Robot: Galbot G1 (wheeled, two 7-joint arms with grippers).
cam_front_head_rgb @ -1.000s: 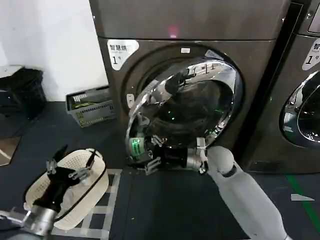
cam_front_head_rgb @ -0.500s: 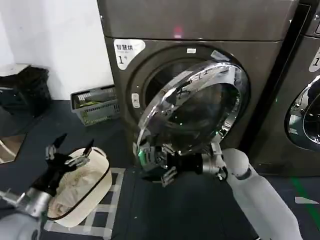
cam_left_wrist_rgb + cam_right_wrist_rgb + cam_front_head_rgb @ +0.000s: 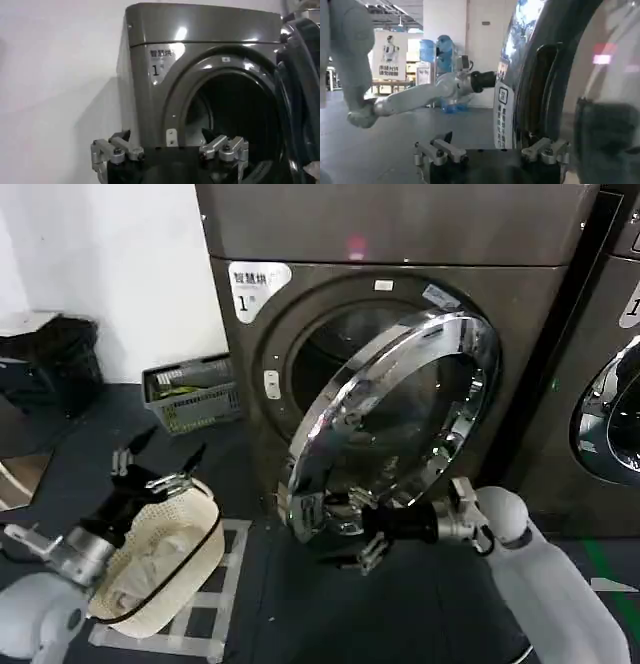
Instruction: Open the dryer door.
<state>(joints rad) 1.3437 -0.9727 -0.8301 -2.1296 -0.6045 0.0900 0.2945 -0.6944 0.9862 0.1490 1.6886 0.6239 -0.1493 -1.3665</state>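
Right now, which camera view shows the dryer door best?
The head view: the dryer door shows whole, swung partly open, right hand at its lower edge. The left wrist view catches its edge; the right wrist view shows a close slice.

Neighbouring machine's door (image 3: 612,424) half cropped

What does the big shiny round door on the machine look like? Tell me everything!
The dryer door is big and round, with a wide mirror-bright chrome ring around dark glass. It belongs to the grey-brown machine with the white "1" sticker. It stands partly open, swung out on its right side, so the dark drum opening shows. The right gripper sits at its lower edge, fingers spread.
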